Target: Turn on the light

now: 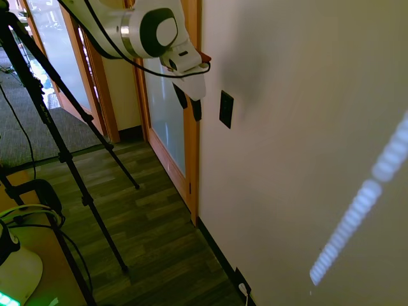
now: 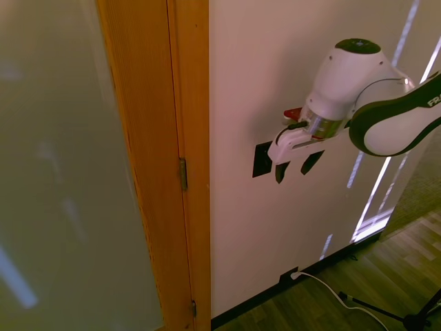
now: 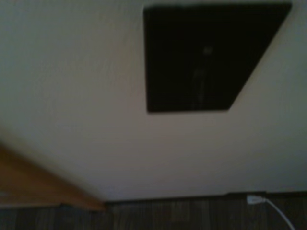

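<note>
The gripper (image 2: 295,166) is held just beside the black switch (image 2: 262,158), fingers spread apart, apparently so one fingertip can press it.

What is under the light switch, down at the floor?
Bare wall runs below the switch to the dark baseboard, where a black outlet plate holds a white plug. The gripper covers nothing there.
</note>
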Robot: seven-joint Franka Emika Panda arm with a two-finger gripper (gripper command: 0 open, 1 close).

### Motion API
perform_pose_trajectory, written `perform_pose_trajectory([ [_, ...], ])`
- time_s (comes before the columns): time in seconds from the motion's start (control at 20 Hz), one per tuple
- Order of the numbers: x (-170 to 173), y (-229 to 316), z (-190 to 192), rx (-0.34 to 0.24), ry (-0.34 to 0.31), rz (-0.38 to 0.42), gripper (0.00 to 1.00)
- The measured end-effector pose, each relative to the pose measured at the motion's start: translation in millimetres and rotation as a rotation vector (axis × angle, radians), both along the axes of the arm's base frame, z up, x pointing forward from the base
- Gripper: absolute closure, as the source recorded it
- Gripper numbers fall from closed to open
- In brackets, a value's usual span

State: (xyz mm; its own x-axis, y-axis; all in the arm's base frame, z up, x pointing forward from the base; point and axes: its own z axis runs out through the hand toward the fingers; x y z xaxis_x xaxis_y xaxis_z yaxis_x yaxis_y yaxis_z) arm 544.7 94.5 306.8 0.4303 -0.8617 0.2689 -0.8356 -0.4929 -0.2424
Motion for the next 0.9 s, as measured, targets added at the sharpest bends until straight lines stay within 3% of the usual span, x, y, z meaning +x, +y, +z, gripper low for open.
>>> perform_pose_trajectory([
  [0.15,15,6,-11,-0.041,-0.072,-0.056,0.00],
  [0.2,19,12,-15,-0.044,-0.089,-0.057,1.00],
  [0.55,40,6,-46,-0.075,-0.152,-0.084,1.00],
  [0.9,46,-8,-48,-0.058,-0.187,-0.118,1.00],
])
